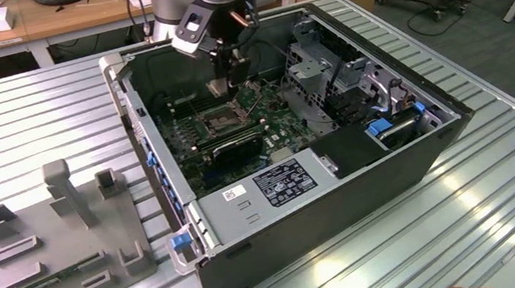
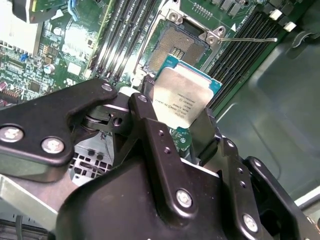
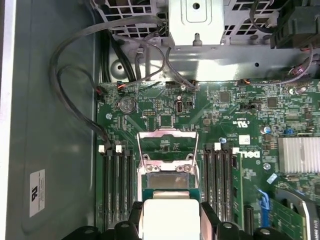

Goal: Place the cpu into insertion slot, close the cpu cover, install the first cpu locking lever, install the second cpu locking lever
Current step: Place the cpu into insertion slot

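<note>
Here, a ribbed metal table (image 1: 28, 120) carries an open computer case (image 1: 343, 200) lying on its side. A grey moulded fixture (image 1: 54, 250) sits beside it toward the exterior view's left. Wooden desks (image 1: 74, 15) stand behind the table, and grey floor shows toward the exterior view's right.

The tool (image 2: 176, 114) hangs inside the case over the green motherboard (image 3: 240, 115). It is about half open around the cpu (image 2: 182, 95), with its black fingers (image 2: 150, 120) pressing two opposite edges. The chip is rectangular, with one side longer than the other. Its silvery-tan top faces the wrist cameras, and in the second wrist view its green rim shows along the far edges. In that view it looks tilted against the socket's outline.

The insertion slot (image 2: 175, 47) lies just past the fingertips with its contact field bare, and the chip is held above it, not seated. The cpu cover (image 3: 167, 165) is swung open away from the socket, its window showing the board behind. A thin wire lever (image 2: 250, 39) sticks out sideways over the memory slots (image 3: 117, 185).
</note>
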Robot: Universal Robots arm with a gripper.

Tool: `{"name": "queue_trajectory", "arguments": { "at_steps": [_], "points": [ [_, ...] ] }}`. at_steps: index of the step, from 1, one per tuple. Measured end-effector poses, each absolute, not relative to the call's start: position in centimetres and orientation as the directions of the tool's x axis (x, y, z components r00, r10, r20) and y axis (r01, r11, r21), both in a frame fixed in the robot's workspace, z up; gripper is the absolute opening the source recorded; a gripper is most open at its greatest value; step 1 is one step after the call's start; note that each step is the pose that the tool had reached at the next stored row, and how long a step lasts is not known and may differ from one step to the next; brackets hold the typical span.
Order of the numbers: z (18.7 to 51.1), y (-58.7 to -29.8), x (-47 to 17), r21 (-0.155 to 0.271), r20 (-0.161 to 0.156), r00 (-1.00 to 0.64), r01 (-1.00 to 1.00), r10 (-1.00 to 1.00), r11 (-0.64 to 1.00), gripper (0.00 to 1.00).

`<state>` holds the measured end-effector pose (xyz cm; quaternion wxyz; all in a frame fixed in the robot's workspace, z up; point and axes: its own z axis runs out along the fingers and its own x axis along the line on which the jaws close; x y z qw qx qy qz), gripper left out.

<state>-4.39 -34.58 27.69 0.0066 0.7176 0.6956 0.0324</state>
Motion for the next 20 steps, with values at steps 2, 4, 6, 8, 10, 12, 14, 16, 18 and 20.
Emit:
{"name": "queue_trajectory", "arguments": {
  "at_steps": [2,4,6,8,10,12,14,16,18,20],
  "points": [
    [27.44,-34.58,-4.38,0.055,0.037,0.035,0.998,0.999,-0.037,0.54],
    [27.18,-34.58,-4.38,0.055,0.037,0.04,0.998,0.999,-0.042,0.54],
    [27.0,-34.58,-4.38,0.055,0.037,0.043,0.997,0.998,-0.045,0.54],
    [26.94,-34.58,-4.39,0.054,0.038,0.043,0.997,0.998,-0.045,0.54],
    [26.91,-34.58,-4.39,0.055,0.039,0.043,0.997,0.998,-0.045,0.54],
    [26.9,-34.58,-4.38,0.055,0.039,0.043,0.997,0.998,-0.045,0.54],
    [26.86,-34.58,-4.38,0.055,0.039,0.043,0.997,0.998,-0.045,0.54],
    [26.76,-34.58,-4.39,0.055,0.039,0.043,0.997,0.998,-0.045,0.54],
    [26.64,-34.58,-4.39,0.055,0.039,0.043,0.997,0.998,-0.045,0.54],
    [26.6,-34.58,-4.39,0.054,0.039,0.043,0.997,0.998,-0.045,0.54]
  ]
}}
